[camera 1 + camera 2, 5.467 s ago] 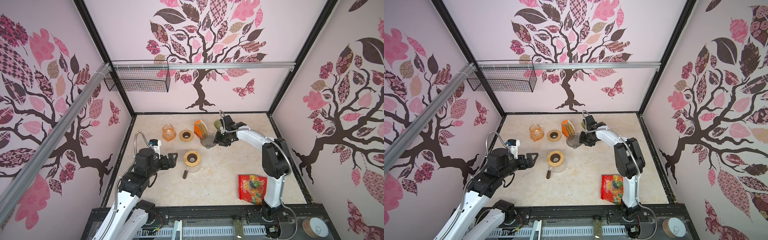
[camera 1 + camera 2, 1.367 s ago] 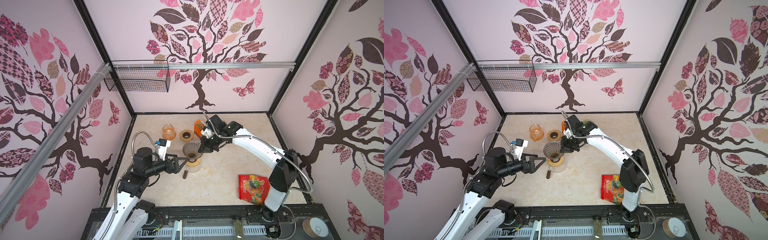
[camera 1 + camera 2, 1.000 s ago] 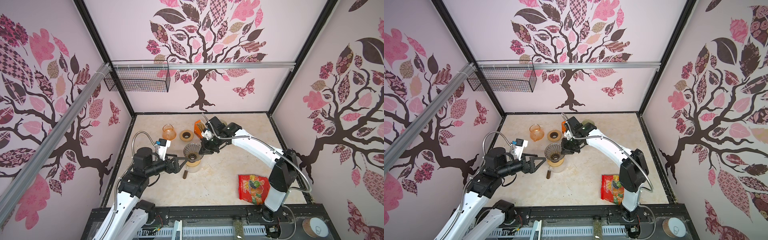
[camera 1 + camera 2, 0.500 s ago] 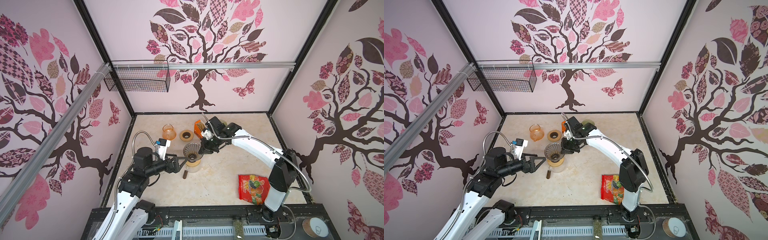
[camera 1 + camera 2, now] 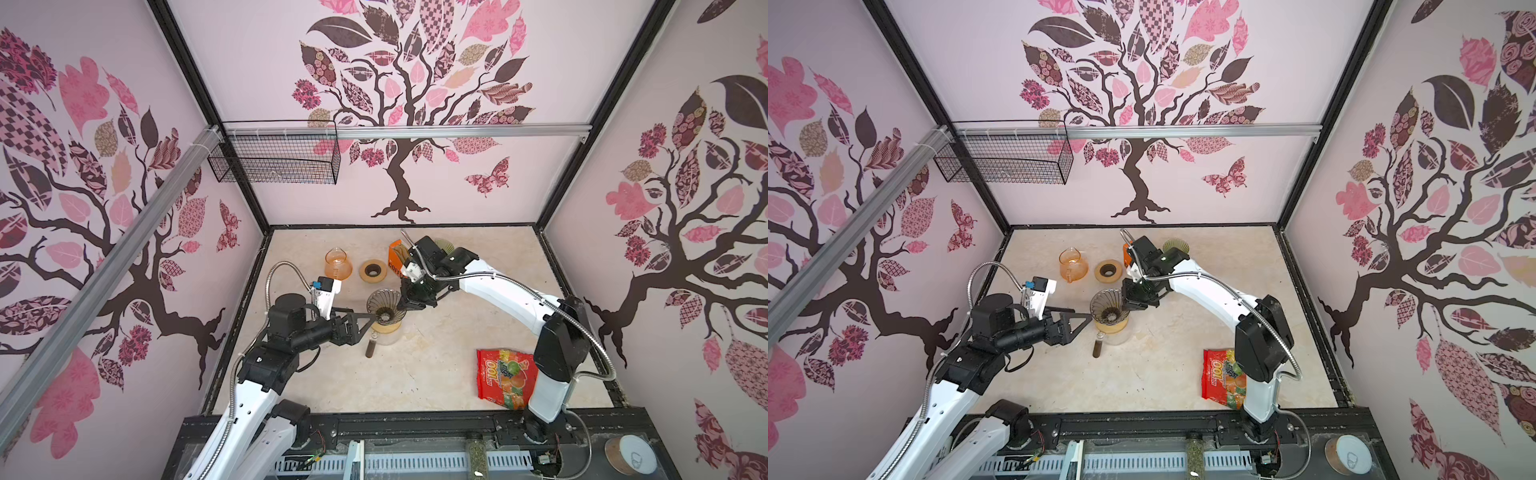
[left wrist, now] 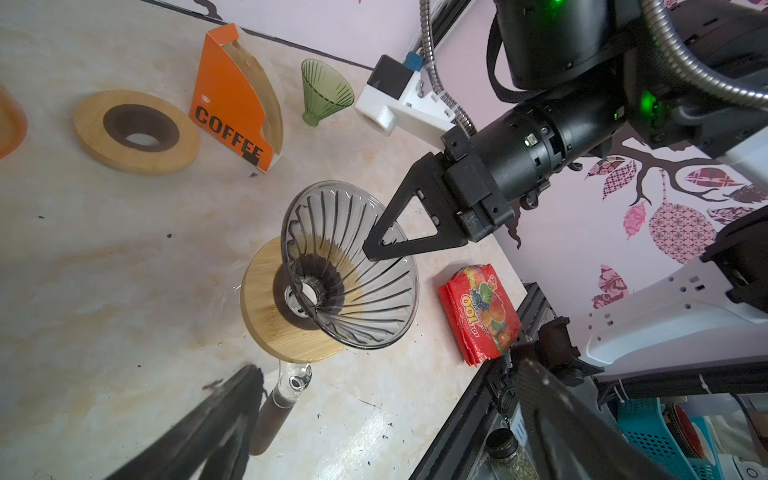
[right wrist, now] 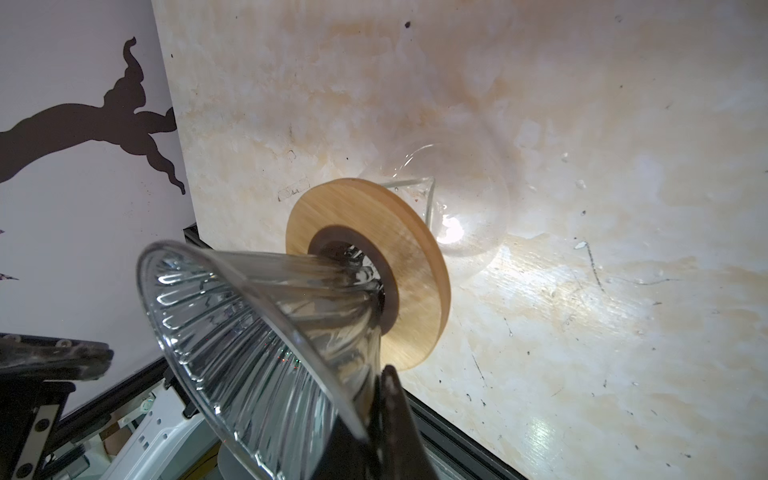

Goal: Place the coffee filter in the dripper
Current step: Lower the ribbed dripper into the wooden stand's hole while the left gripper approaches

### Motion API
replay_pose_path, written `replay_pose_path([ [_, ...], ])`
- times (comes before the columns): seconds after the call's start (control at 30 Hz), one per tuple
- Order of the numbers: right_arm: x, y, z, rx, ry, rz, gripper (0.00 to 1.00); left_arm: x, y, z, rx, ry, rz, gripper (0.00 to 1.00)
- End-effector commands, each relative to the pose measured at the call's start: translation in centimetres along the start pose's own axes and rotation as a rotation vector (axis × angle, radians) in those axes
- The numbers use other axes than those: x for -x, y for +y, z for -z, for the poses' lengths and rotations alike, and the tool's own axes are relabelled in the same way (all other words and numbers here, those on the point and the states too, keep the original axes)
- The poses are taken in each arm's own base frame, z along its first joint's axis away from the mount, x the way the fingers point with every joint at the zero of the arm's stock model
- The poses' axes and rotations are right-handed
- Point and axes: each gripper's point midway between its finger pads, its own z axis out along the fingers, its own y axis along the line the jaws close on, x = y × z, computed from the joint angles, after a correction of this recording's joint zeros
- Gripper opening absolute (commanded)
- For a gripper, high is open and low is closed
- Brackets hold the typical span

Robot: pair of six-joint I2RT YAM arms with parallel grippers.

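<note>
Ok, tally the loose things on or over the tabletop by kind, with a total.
Drippers: 2, smoky dripper, green dripper
Wooden rings: 2, loose ring, seated ring
Carafes: 2, orange carafe, clear carafe
Filter box: 1
Snack bag: 1
Total: 8

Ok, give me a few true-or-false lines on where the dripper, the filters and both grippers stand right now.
1. The right gripper is shut on the rim of the dripper. True.
2. A filter lies in the dripper. False: it is empty. The filters stand in the orange box.
3. The left gripper is shut. False: it is open beside the dripper and holds nothing.
4. The dripper's tip meets the hole of the ring on the clear carafe. True.
5. In both top views the candy bag lies left of the dripper. False: it lies to the right, by the right arm's base.
</note>
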Motion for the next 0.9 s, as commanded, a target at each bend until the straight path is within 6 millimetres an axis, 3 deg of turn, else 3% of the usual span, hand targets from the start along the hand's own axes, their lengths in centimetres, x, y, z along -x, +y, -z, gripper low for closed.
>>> replay_pose_path([
  [0.0, 0.0, 0.0, -1.0, -0.008, 0.012, 0.022, 0.02, 0.7, -0.2, 0.2, 0.006, -0.019, -0.016, 0.98],
  [0.27, 0.1, -0.1, -1.2, -0.014, 0.012, 0.032, 0.02, 0.7, 0.5, 0.0, 0.041, -0.012, 0.005, 0.98],
  [0.57, 0.4, 0.1, -0.9, -0.021, 0.006, 0.047, 0.02, 1.2, 2.8, -0.2, 0.168, -0.025, 0.068, 0.94],
  [0.7, 0.4, 0.3, -0.8, -0.024, 0.014, 0.055, 0.02, 2.1, 3.5, -0.6, 0.21, -0.016, 0.092, 0.88],
  [0.87, 0.3, 0.2, -0.7, -0.03, 0.016, 0.063, 0.02, 2.3, 4.2, -2.1, 0.236, 0.078, 0.132, 0.74],
])
